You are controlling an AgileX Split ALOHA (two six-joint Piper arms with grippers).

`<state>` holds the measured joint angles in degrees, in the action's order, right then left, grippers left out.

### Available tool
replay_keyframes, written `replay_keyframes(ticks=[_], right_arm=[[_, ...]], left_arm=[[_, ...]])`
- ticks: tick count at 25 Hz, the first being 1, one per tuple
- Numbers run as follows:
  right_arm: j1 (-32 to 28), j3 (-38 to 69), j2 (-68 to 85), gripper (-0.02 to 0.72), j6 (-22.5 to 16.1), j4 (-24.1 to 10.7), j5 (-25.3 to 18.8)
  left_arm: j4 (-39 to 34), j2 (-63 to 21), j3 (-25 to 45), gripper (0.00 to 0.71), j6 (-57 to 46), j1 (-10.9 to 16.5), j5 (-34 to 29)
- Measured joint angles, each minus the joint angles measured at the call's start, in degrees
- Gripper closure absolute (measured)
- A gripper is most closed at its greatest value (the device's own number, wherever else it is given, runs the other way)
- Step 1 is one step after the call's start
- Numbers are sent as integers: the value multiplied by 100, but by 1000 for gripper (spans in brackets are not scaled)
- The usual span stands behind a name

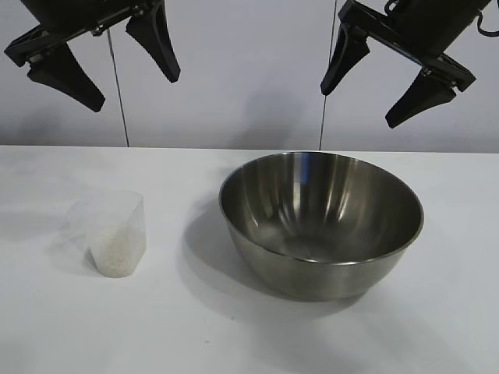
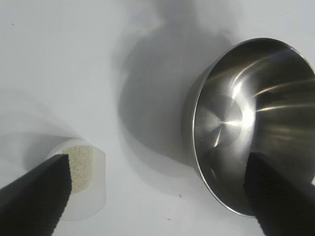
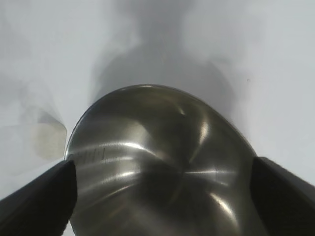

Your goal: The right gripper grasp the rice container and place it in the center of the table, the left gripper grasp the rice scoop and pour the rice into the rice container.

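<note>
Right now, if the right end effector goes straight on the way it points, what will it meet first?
Probably the steel bowl: the wrist view looks straight into it between the open fingers. The right end effector hangs high above it, so the exact contact spot is uncertain.

The left tool (image 1: 101,70) is matte black, with 2 tapered, wedge-shaped fingers that narrow to blunt tips, fixed under a black crossbar where a small metal screw glints. The right tool (image 1: 378,89) is built the same way: 2 black pointed fingers on an angular black bracket, with a loop of black cable at its 2 o'clock side. In the wrist views the finger (image 2: 34,201) surfaces show fine ribbing.
</note>
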<state>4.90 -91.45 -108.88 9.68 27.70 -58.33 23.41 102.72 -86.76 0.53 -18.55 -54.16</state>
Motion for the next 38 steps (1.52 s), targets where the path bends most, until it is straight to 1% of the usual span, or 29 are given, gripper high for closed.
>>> replay_keyframes(ticks=[7,9,12,15,17,18,20,24,26,29,33,38], right_arm=[[0,0,0,43,0,0,-38],[0,0,0,43,0,-104,-79],[5,0,0,43,0,-593,-264],[5,8,0,43,-85,-1236,-388],[5,138,0,43,-119,-1471,-376],[5,246,0,43,-132,-1523,-350],[5,590,0,43,-144,-1559,-218],[5,1273,0,43,-152,-1523,475],[5,1578,0,43,-126,-1444,860],[5,1895,0,43,-52,-1221,1261],[5,2015,-88,43,49,-995,1532],[139,2027,-320,43,60,-985,1648]], left_arm=[[0,0,0,24,0,0,0],[0,0,0,24,0,0,0],[0,0,0,24,0,0,0],[0,0,0,24,0,0,0],[0,0,0,24,0,0,0],[0,0,0,24,0,0,0],[0,0,0,24,0,0,0],[0,0,0,24,0,0,0],[0,0,0,24,0,0,0],[0,0,0,24,0,0,0],[0,0,0,24,0,0,0],[0,0,0,24,0,0,0]])
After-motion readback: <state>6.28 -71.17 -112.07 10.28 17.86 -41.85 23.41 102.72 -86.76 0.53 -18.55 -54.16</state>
